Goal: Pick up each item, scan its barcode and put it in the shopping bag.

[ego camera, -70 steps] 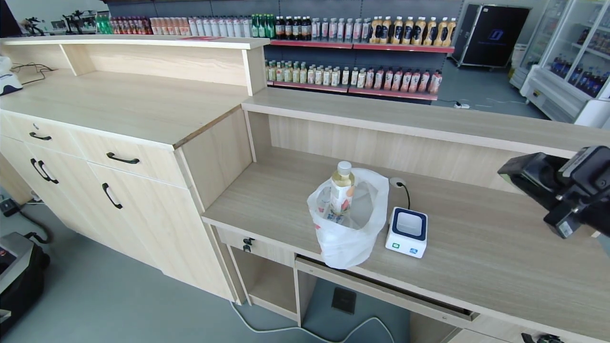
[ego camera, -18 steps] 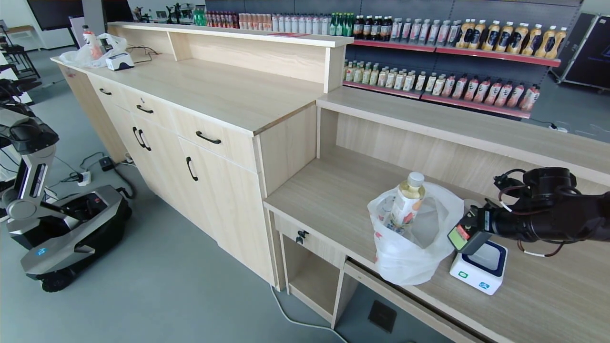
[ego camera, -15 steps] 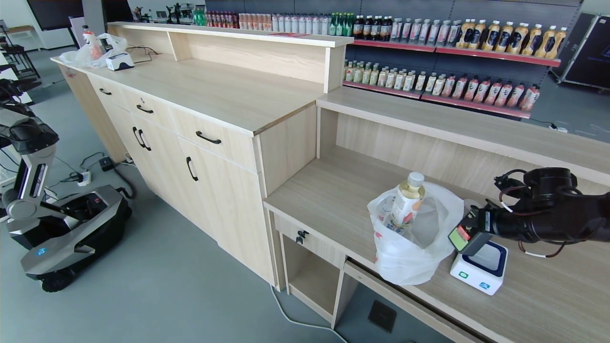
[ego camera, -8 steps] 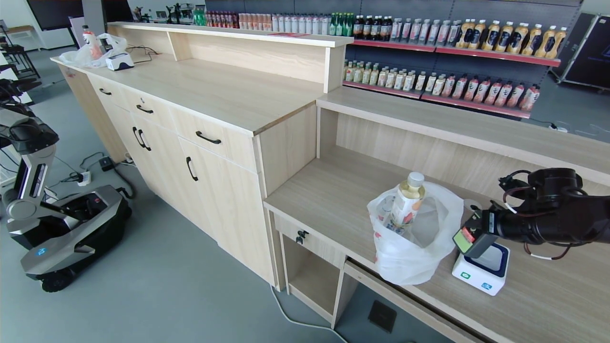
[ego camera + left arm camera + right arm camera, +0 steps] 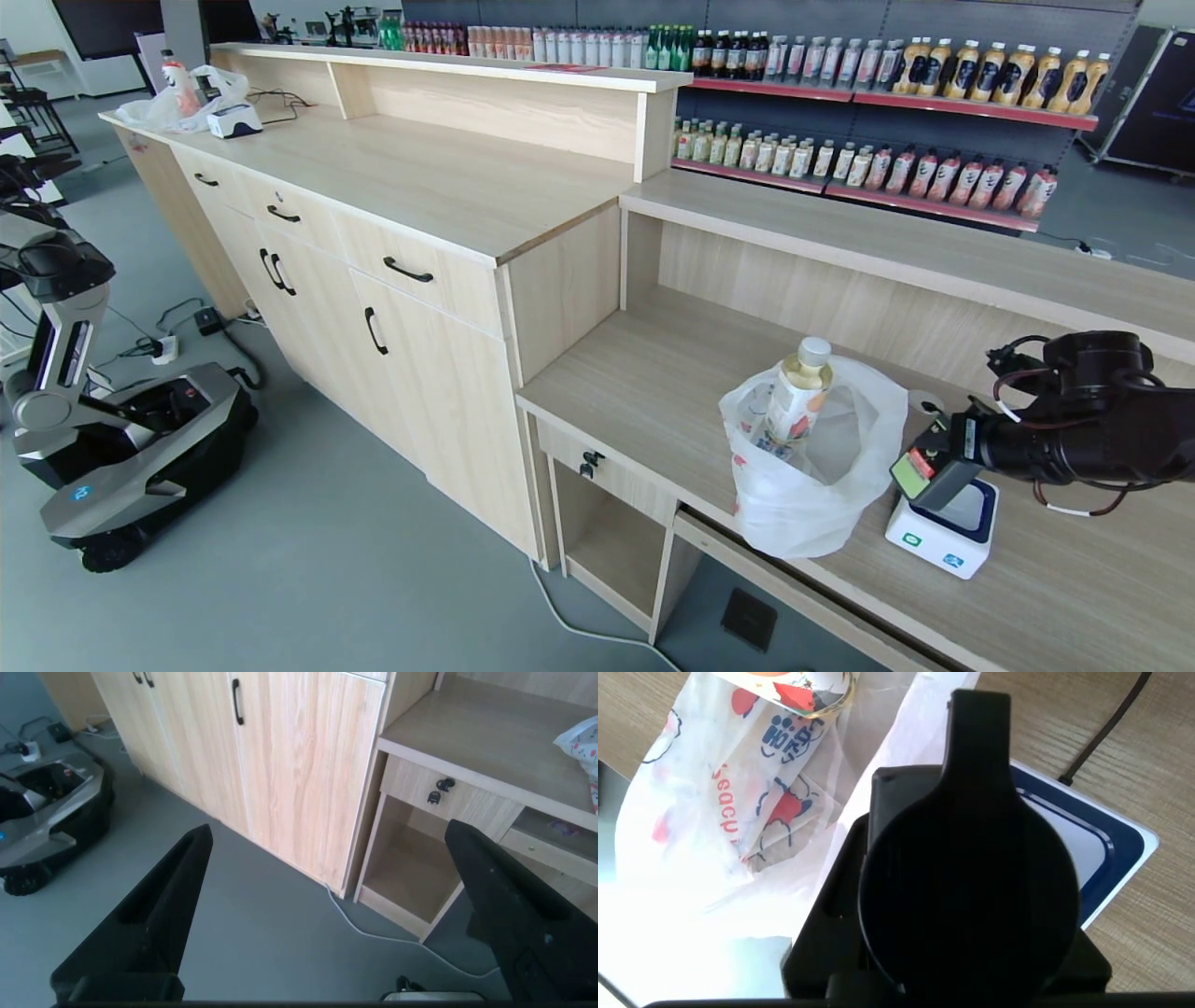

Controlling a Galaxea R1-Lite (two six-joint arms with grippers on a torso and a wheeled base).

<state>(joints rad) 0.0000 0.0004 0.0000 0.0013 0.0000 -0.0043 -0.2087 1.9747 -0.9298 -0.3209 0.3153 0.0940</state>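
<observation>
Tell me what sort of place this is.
Probably a small shop's checkout: shelves of bottled drinks behind, a wooden counter with a barcode scanner, and a shopping bag holding a bottle.

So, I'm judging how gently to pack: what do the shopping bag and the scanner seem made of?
Shopping bag: likely thin plastic film, translucent white; it crumples and the bottle shows through.
Scanner: seemingly hard, smooth white plastic casing, with a glossy pale window framed in dark blue.

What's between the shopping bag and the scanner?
In the head view, the dark item in the right gripper hangs over that narrow gap, above the scanner edge nearest the shopping bag. Nothing else sits between them.
</observation>
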